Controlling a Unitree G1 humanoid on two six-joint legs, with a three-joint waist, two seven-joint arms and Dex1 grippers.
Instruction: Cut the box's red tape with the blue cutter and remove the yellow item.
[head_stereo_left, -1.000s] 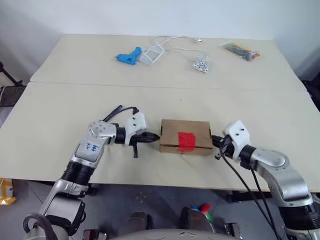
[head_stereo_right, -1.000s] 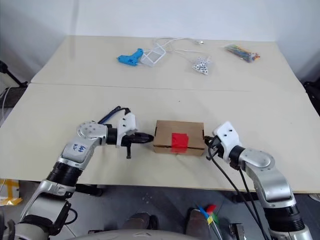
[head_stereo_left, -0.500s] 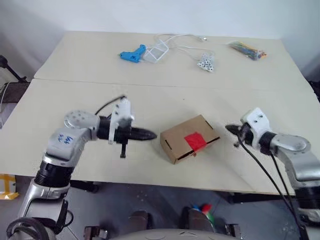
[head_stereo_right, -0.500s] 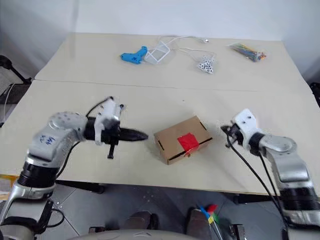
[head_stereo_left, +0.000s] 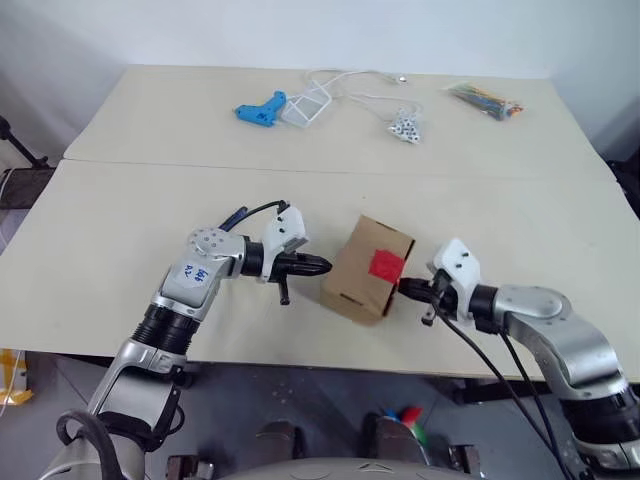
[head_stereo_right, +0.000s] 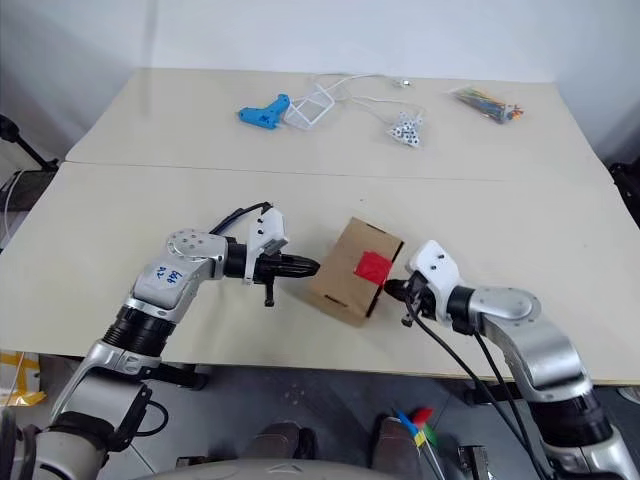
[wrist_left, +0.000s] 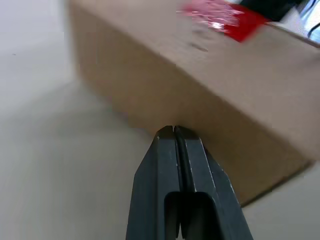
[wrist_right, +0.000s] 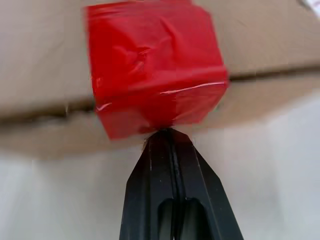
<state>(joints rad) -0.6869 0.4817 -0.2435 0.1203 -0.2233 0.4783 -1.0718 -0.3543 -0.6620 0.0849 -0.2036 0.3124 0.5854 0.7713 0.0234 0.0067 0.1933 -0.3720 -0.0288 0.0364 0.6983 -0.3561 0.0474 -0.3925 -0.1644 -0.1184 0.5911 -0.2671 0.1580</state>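
The brown box (head_stereo_left: 360, 275) stands askew on the table, one corner toward me, its slot on the near side. The red tape (head_stereo_left: 385, 265) sits on its top face and folds over the edge. My left gripper (head_stereo_left: 322, 266) is shut with nothing in it, its tip against the box's left side, as the left wrist view shows (wrist_left: 172, 131). My right gripper (head_stereo_left: 404, 288) is shut and empty too, its tip right under the red tape (wrist_right: 155, 65). The blue cutter is partly hidden behind my left arm. The yellow item is hidden.
At the table's far side lie a light blue pistol-shaped tool (head_stereo_left: 258, 108), a white wire piece with a cable (head_stereo_left: 308, 103), a small white pile (head_stereo_left: 404, 127) and a bundle of coloured ties (head_stereo_left: 482, 100). The table's front edge (head_stereo_left: 330, 362) runs just below the box.
Both grippers had swung away from the box half a second ago and have come back in against its sides. The box has turned further on the table.
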